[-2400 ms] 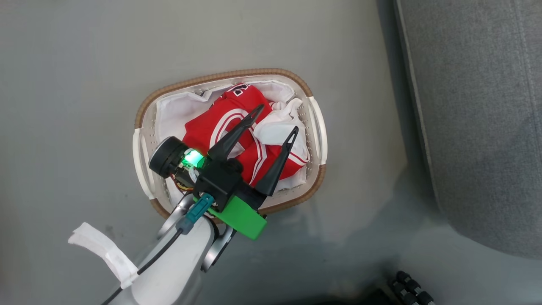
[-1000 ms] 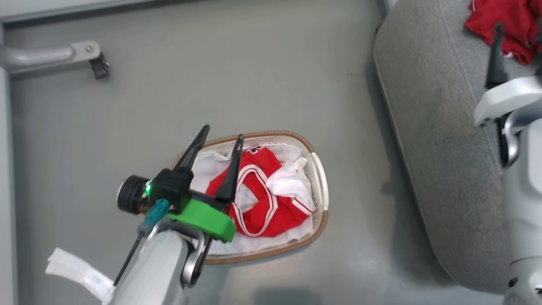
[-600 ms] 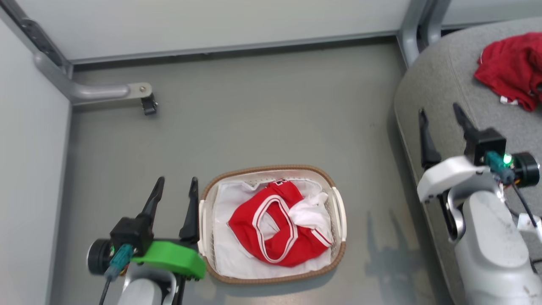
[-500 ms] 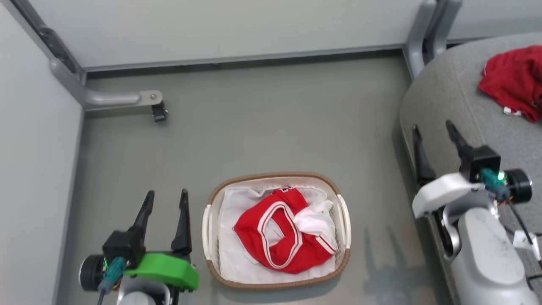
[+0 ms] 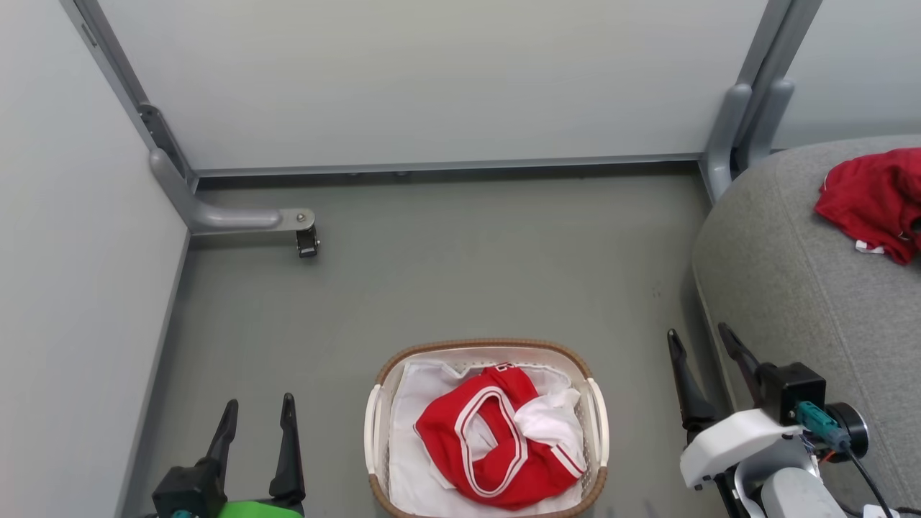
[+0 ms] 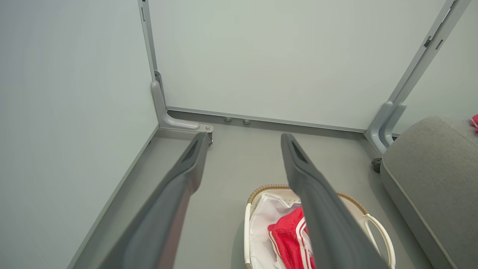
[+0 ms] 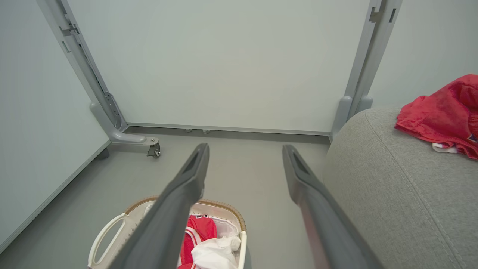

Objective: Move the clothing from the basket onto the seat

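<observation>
Conceivably, with left claw (image 5: 259,401) and right claw (image 5: 696,331) both apart and empty, a deep grab at the red garment (image 5: 437,433) could snag the white lining (image 5: 414,403) and tip the basket (image 5: 489,345).

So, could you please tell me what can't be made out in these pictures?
- Head view: the red garment on the seat is cut off by the right edge.
- Head view: the near rim of the basket is cut off by the bottom edge.
- Left wrist view: the other garment is partly hidden behind the left hand.
</observation>
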